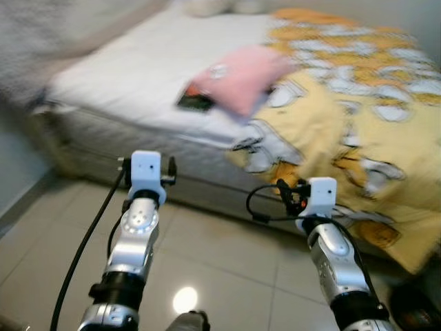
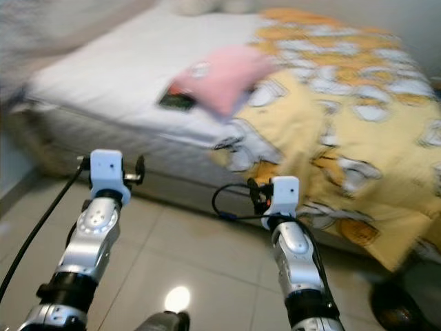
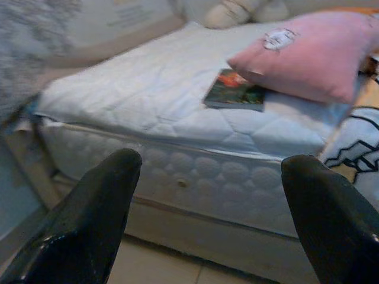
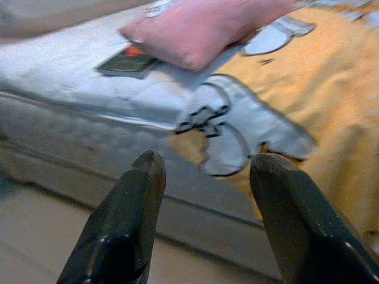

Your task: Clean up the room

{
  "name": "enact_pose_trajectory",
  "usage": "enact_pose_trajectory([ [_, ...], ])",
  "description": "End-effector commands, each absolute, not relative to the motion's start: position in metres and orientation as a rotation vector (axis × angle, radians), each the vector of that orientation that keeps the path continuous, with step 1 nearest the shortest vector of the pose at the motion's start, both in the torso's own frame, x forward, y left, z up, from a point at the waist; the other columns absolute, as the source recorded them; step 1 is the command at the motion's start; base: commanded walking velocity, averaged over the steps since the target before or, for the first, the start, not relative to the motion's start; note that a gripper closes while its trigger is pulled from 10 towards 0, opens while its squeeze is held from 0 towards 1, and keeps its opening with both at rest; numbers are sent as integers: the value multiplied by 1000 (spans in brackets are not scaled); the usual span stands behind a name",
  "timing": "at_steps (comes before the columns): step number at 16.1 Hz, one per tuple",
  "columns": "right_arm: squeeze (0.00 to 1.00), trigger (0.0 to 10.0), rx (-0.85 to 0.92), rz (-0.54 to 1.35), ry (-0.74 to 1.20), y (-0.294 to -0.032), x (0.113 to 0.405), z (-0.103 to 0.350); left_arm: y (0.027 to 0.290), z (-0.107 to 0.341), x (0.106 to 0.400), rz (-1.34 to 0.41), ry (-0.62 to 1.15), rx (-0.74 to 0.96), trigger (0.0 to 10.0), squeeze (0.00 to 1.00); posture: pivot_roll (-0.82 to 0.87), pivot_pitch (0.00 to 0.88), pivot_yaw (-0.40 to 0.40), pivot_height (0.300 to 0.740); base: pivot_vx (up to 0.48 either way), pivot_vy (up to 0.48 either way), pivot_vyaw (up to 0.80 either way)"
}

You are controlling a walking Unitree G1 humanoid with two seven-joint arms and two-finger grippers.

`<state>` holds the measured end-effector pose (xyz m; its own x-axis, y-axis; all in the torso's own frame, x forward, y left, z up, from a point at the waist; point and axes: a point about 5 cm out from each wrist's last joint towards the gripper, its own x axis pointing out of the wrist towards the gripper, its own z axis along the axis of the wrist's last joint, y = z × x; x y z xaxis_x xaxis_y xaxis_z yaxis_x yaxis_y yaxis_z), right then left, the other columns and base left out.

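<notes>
**Mia:** What should the robot do first to tidy up?

**Ben:** I think it should walk closer to the bed (image 1: 124,89). Both arms are up in front, over the floor (image 1: 227,269). It should go slow, because the head views look blurry.

**Mia:** What needs picking up?

**Ben:** Maybe the book (image 3: 234,90). It lies flat on the white mattress, and the pink pillow (image 3: 308,53) sits on one end of it. The yellow blanket (image 1: 351,117) is messy too and hangs off the bed's side.

**Mia:** Are the grippers holding anything?

**Ben:** No. The left gripper (image 3: 210,195) has its fingers wide apart, with nothing between them. The right gripper (image 4: 207,201) is spread apart and empty too.

**Mia:** Is the book close to them?

**Ben:** Not yet. It is up on the bed, well past the fingertips. The left gripper points nearer to it; the right one points at the blanket's edge.
</notes>
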<state>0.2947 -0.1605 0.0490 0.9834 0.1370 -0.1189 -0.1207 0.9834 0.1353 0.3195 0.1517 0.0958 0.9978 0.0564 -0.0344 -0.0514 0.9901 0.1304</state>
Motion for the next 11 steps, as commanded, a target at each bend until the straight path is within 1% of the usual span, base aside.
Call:
enact_pose_trajectory([
  [1,408,10000,157,110,99,-165,298,56,141,100,322,-3,11,152,10000,0,129,0,-26,740,0,0,669],
  [2,357,10000,151,106,95,-165,298,57,141,101,322,-13,3,144,10000,0,127,0,-24,740,0,0,0],
  [3,349,10000,131,104,87,-165,298,58,140,104,323,-28,-13,120,10000,0,122,0,-21,740,0,0,0],
  [4,345,10000,105,73,77,-168,298,58,139,109,323,-59,-43,65,10000,0,122,0,-21,740,480,0,0],
  [5,345,10000,93,63,72,-169,297,58,139,109,323,-58,-48,69,10000,0,122,0,-21,740,480,0,0],
  [6,322,10000,80,18,57,-174,297,59,135,112,325,-94,-63,66,10000,0,110,0,-12,740,480,0,0],
  [8,290,10000,67,-11,46,-176,297,61,132,116,326,-136,-88,76,10000,0,110,0,-12,740,480,0,0],
  [9,271,10000,59,-14,45,-175,298,61,133,118,329,-144,-91,66,10000,0,110,0,-12,740,480,0,0],
  [11,267,10000,56,-11,47,-174,298,62,136,119,332,-132,-93,53,10000,0,100,0,-7,740,480,0,0],
])
